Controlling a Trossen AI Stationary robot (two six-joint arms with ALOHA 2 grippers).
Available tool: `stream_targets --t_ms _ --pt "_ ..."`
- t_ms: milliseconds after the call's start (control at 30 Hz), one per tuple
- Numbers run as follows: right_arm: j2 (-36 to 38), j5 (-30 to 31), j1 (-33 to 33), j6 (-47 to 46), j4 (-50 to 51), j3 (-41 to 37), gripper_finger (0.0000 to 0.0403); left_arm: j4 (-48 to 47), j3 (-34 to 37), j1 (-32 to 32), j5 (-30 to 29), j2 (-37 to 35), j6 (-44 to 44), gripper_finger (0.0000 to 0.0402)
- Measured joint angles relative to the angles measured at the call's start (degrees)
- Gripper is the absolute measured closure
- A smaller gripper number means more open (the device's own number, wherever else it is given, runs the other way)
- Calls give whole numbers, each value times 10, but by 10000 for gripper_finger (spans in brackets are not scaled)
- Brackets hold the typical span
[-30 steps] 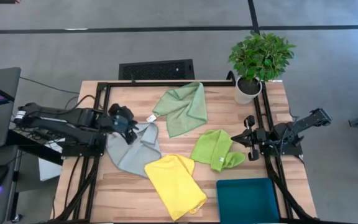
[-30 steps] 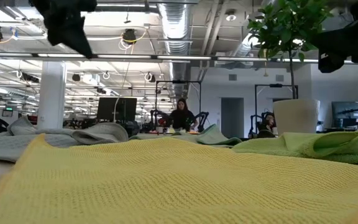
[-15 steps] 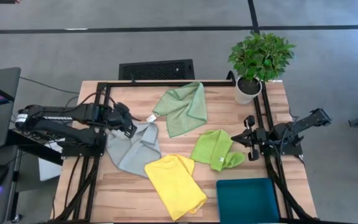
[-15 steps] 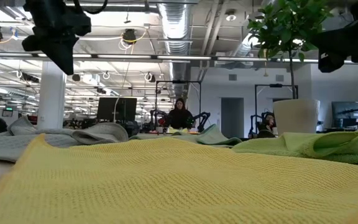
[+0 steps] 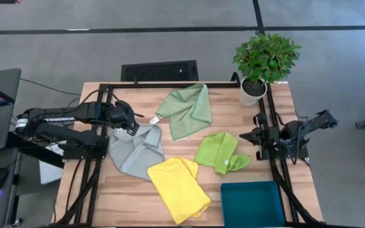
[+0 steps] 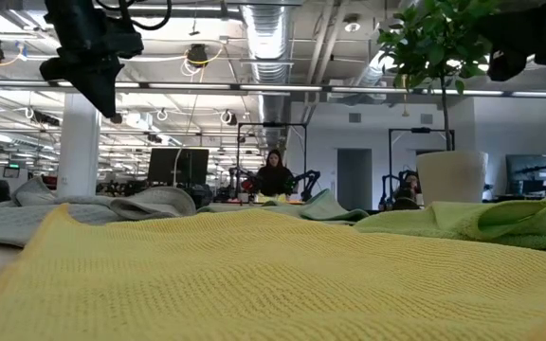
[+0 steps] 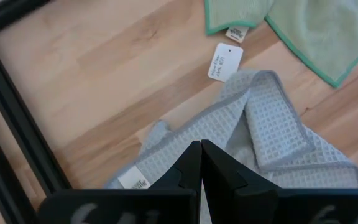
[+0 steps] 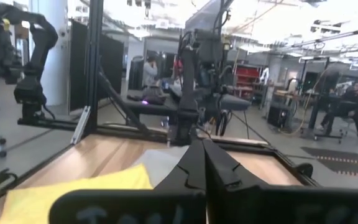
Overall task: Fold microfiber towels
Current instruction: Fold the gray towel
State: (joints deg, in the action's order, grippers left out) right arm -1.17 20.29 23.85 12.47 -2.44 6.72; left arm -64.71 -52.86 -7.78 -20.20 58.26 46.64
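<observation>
Wooden table (image 5: 132, 196) boards hold four towels — sage green towel (image 5: 185, 109) at the back, grey-blue towel (image 5: 135, 151) on the left, yellow towel (image 5: 177, 187) in front, lime green towel (image 5: 219, 152) on the right. Teal tray (image 5: 252, 202) and potted plant (image 5: 263, 63) sit at the corners. Left gripper (image 5: 132, 126) hangs above the grey-blue towel's edge, fingers together. Right gripper (image 5: 246, 135) waits beside the lime one, fingers together. Behind, a big room — a person (image 6: 275, 176) sits far off.

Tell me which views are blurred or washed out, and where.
Low view: yellow towel fills the foreground, soft; ceiling lights glare. Right wrist view: bright, washed-out room above the right gripper. Left wrist view: grey-blue towel sharp, evenly lit.
</observation>
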Motion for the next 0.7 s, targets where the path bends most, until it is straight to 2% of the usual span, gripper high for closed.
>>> stream_targets --t_ms 267,533,700 --pt "-6 44 0 -17 81 45 400 -1 0 -3 21 0 -29 401" --pt "-57 55 0 -35 98 67 399 -9 7 -3 37 0 33 401" --pt "-94 55 0 -35 98 85 399 -10 8 -6 55 0 86 378"
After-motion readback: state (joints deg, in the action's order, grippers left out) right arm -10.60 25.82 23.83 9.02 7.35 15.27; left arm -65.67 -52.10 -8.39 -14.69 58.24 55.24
